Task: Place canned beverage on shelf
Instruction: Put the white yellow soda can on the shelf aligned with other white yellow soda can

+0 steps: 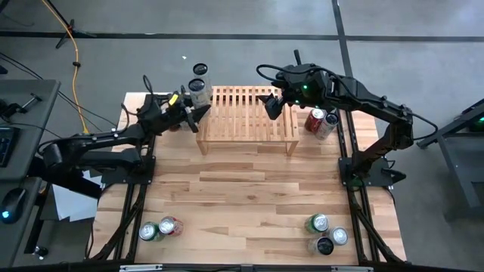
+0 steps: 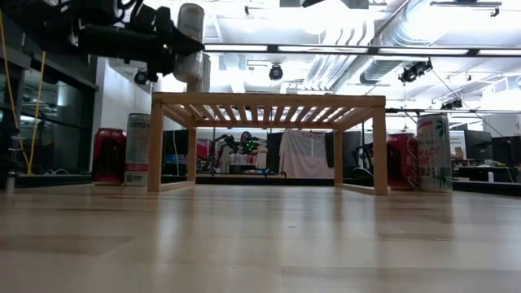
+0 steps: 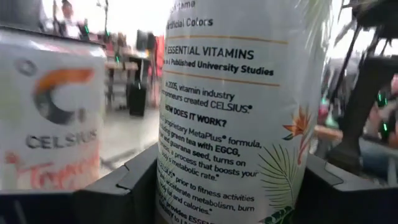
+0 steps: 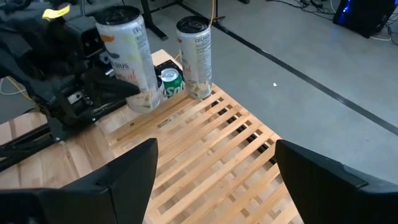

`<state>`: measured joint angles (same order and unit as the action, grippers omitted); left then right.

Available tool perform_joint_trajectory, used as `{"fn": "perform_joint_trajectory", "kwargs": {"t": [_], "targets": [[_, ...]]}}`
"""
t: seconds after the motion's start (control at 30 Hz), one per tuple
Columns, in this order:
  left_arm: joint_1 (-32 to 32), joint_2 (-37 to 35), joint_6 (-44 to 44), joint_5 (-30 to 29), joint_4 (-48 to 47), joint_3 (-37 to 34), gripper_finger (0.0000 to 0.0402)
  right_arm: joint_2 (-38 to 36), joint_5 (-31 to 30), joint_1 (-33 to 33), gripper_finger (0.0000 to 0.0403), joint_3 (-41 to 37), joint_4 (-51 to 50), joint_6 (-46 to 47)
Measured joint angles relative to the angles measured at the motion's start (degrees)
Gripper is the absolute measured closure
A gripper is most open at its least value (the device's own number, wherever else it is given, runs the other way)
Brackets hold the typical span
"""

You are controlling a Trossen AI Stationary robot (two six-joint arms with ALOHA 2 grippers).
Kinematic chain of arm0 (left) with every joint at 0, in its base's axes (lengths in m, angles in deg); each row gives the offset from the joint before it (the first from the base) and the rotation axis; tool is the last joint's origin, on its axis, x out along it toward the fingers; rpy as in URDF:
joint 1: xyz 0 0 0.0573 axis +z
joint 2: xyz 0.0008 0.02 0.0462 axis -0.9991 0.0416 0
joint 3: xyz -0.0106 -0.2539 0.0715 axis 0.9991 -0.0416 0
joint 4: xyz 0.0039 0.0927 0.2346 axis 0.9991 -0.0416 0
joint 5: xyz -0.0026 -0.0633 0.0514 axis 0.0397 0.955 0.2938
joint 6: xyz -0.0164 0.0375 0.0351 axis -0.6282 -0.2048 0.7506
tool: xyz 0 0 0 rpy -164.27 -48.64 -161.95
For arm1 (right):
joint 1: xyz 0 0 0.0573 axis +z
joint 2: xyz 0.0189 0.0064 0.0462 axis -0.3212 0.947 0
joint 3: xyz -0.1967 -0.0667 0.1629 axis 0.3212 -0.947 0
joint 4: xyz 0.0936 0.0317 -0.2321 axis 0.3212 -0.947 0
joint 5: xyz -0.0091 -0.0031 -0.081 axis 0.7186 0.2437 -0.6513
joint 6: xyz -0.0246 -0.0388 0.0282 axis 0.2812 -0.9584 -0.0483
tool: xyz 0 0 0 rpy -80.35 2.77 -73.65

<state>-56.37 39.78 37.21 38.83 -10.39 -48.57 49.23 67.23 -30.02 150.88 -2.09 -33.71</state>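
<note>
1. Filling my left wrist view is the tall white can point(image 3: 242, 118) — the left gripper point(image 1: 198, 113) has its jaws clenched on the can's body and holds it upright, lifted at the shelf's point(image 1: 246, 113) left end.
2. From the low view I judge the can's base hangs about level with the slatted top, not yet resting on it.
3. To finish well, I want to carry it inward over the slats, keep it vertical, lower until the base sits flat across several slats, then release — a base on the edge could tip.
4. My right gripper point(image 1: 272, 106) hovers over the shelf's right part, jaws released and empty; I would hold it clear.
5. Looks: slim white can with small printed text, a palm leaf and an orange flower.
6. Another tall can point(image 4: 194, 59) and a green can point(image 4: 169, 84) stand just beyond the shelf's corner — I'd avoid nudging them.
</note>
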Motion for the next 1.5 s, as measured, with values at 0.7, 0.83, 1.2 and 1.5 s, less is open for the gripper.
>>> {"fn": "perform_joint_trajectory", "kwargs": {"t": [0.7, 0.83, 1.2, 1.5], "targets": [[1.1, 10.1, 1.8, -8.8, 10.3, -2.7, 0.0169, 0.0, -0.1, 0.0, 0.0093, 0.0, 0.0, 0.0], [1.1, 11.3, 1.8, -8.9, 10.7, -2.7, 0.0169, 0.0, -0.1, 0.0, 0.0093, 0.0, 0.0, 0.0], [1.1, 12.8, 5.9, -10.7, 10.8, -2.7, 0.0164, 0.0, 0.0, 0.0, 0.0093, 0.0, 0.0, -0.2], [1.1, 12.7, 5.9, -12.5, 11.3, -2.5, 0.0099, 0.0, 0.0, 0.0, 0.0093, 0.0, 0.0, -0.2]]}}
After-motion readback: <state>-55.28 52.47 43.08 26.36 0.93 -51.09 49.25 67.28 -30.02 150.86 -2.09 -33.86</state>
